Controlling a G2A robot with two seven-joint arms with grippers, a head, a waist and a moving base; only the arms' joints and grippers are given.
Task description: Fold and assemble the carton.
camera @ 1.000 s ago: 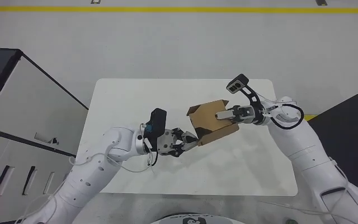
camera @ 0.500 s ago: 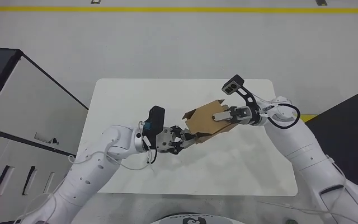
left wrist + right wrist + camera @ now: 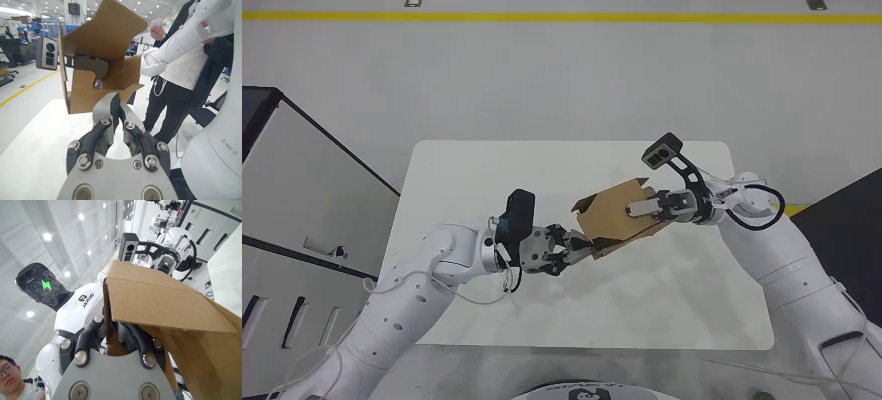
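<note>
- Silver-fingered left tool (image 3: 116, 100), nearest the robot, is clenched on a lower flap edge of the brown corrugated cardboard carton (image 3: 620, 215).
- Carton hangs tilted above the white surface (image 3: 492, 180), its flaps open. It has turned flatter than a second ago, sliding left and then partway back.
- Right tool (image 3: 640, 207), farther off, grips the carton's wall.
- That small wobble looks like repositioning. I judge no flap is folded yet.
</note>
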